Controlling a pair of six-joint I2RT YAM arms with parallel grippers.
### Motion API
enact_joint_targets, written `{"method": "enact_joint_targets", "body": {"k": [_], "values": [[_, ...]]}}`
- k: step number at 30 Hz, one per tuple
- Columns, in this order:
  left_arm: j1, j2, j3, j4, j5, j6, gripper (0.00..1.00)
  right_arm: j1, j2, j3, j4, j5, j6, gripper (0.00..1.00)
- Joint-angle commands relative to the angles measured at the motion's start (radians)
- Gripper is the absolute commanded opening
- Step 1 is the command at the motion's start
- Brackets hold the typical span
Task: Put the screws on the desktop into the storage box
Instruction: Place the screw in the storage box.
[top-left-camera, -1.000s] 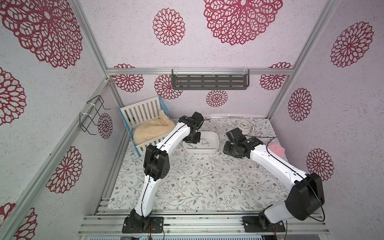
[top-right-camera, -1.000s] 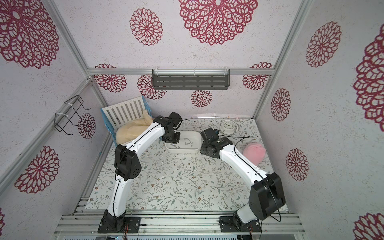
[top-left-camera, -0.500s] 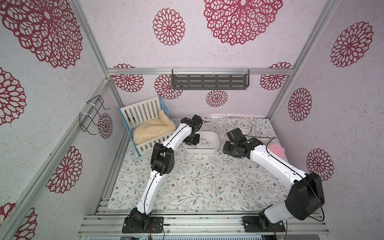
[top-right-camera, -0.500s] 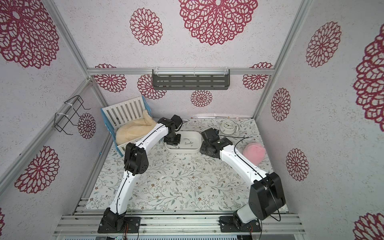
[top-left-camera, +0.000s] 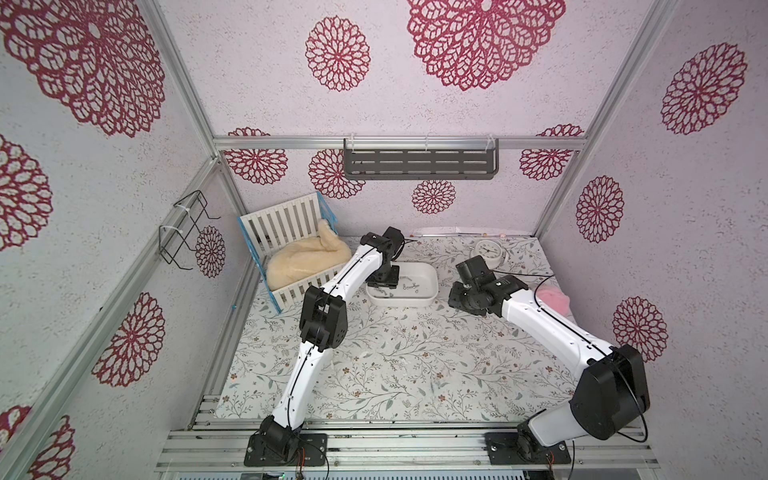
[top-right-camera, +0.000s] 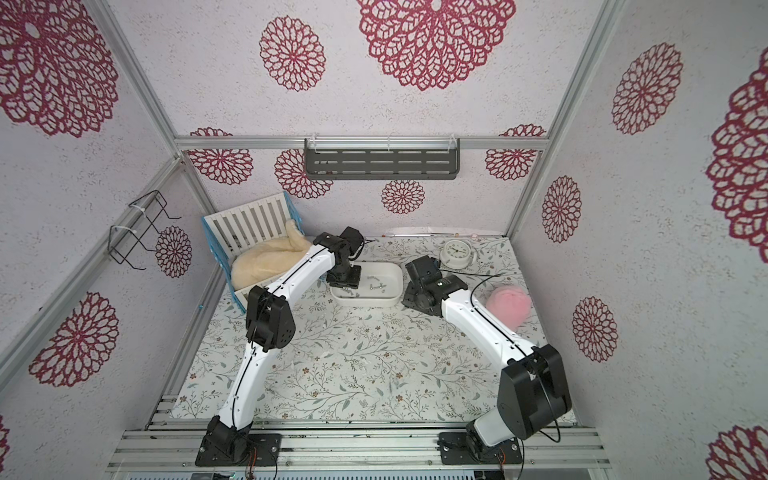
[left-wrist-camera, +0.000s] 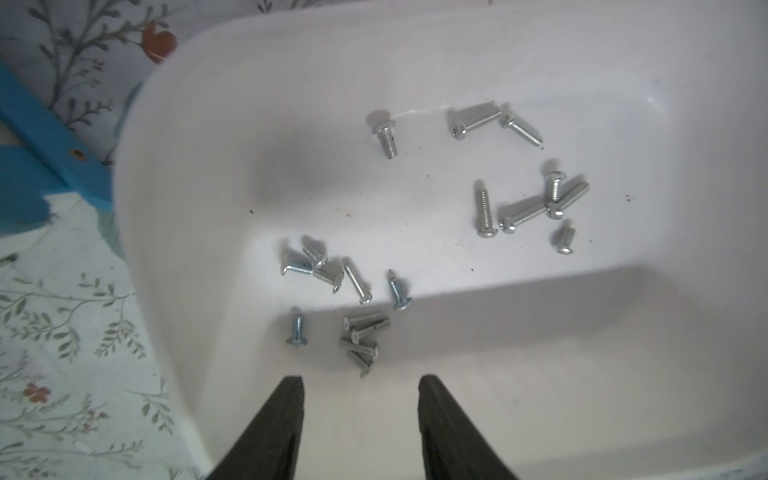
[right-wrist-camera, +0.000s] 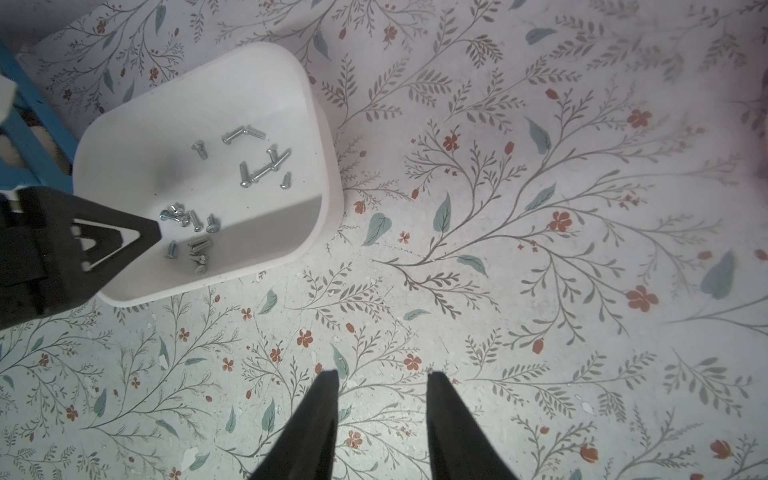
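The white, shallow plastic storage box with round corners (top-left-camera: 402, 302) (top-right-camera: 365, 302) sits on the flat white desktop printed with green leaves and little red flowers (top-left-camera: 415, 353). It is near the back, just beside the white slatted crib with blue edges (top-left-camera: 286, 220). A soft cream blanket (top-left-camera: 299, 262) lies in the crib.

The tiny silver metal screws (left-wrist-camera: 483, 210) (right-wrist-camera: 245, 174) lie on the bottom of the box in a few small bunches. Some of them touch each other.

The left gripper (left-wrist-camera: 360, 382) (top-left-camera: 384, 278) hangs over the end of the box nearest the crib and points down into it. Its two black fingers stand apart, with nothing between them. One bunch of screws lies just past its tips.

The right gripper (right-wrist-camera: 383, 376) hangs over the desktop, beside the other end of the box and not touching it. Its jaws are apart too and hold nothing. Only printed leaves show in the gap.

A round white clock (top-left-camera: 488, 251) stands by the back wall. A pink fluffy thing (top-left-camera: 552, 299) lies by the right wall.
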Motion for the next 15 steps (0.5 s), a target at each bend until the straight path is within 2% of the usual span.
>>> {"method": "enact_joint_targets", "body": {"k": [1,6,9,11,13,15], "values": [[0.001,-0.217,-0.049,0.028,-0.033,0.014,0.57,-0.016,-0.038,0.041,0.026,0.039,-0.062,0.4],[0.024,-0.567,-0.358,0.25,-0.068,0.011,0.67,-0.036,-0.073,0.028,0.115,0.1,-0.158,0.43],[0.06,-0.776,-0.6,0.42,-0.134,0.01,0.73,-0.052,-0.117,-0.03,0.233,0.167,-0.228,0.52],[0.092,-0.92,-0.796,0.573,-0.206,0.018,0.81,-0.064,-0.168,-0.115,0.373,0.206,-0.316,0.58],[0.132,-1.038,-0.975,0.705,-0.245,0.018,0.96,-0.07,-0.222,-0.212,0.527,0.235,-0.407,0.63],[0.174,-1.134,-1.139,0.834,-0.288,0.019,0.97,-0.077,-0.275,-0.314,0.681,0.276,-0.484,0.68]]}}
